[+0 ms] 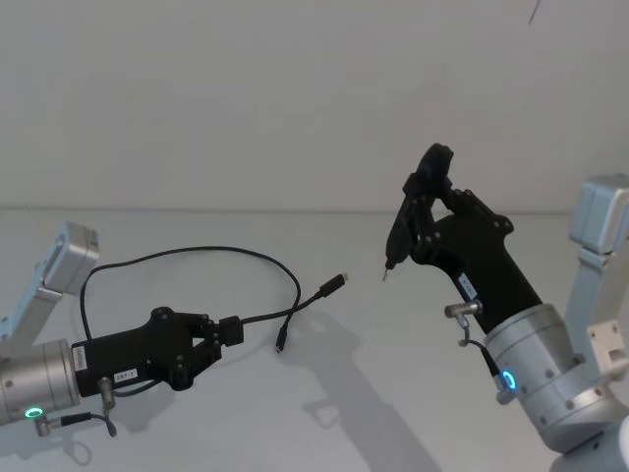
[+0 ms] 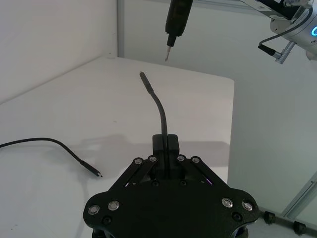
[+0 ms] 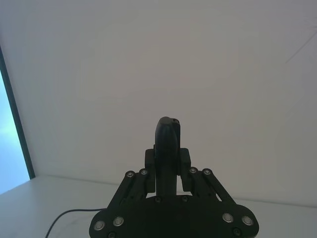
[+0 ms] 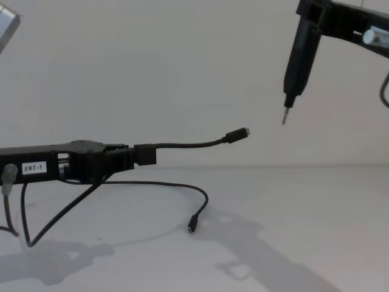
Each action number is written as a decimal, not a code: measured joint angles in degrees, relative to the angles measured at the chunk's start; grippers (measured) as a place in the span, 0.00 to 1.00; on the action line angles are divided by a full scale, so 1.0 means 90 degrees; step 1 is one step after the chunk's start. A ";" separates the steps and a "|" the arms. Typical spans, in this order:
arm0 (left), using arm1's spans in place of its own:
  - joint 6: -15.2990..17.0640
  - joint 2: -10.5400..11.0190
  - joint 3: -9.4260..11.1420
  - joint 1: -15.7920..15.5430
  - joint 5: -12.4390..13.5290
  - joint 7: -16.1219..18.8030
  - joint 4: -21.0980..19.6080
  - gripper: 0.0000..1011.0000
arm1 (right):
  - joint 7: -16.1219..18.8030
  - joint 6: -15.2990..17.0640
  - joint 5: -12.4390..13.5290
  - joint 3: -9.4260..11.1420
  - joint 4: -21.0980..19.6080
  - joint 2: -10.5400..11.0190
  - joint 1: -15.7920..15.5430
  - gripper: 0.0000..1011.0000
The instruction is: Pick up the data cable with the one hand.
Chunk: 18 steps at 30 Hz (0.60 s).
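Observation:
The data cable (image 1: 187,252) is thin and black, and its held end is off the white table. My left gripper (image 1: 228,331), the one hand labelled "297-1", is shut on the cable. From the fingertips a short length sticks out forward to a small plug (image 4: 237,135). The rest loops back and lies with the other plug (image 4: 192,225) on the table. In the left wrist view the fingers (image 2: 159,144) clamp the cable, with its end (image 2: 159,106) rising ahead. My right gripper (image 1: 429,214) is raised on the right, shut on a black pin-tipped tool (image 4: 299,58).
The pin tip (image 1: 386,276) of the tool hangs close to the cable's forward plug (image 1: 339,282), a small gap apart. The white table (image 1: 324,413) ends at an edge (image 2: 232,124) beyond the left gripper. A plain white wall stands behind.

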 joint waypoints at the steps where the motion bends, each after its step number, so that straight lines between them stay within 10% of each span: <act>1: 0.0001 0.0001 -0.0001 0.0001 -0.0004 -0.0003 -0.0002 0.05 | 0.0000 0.0024 0.0003 -0.0019 0.0011 -0.0027 0.0018 0.28; 18: 0.0003 0.0011 -0.0011 0.0010 -0.0021 -0.0015 -0.0016 0.05 | 0.0179 0.0139 0.0052 -0.0190 0.0133 -0.0266 0.0143 0.28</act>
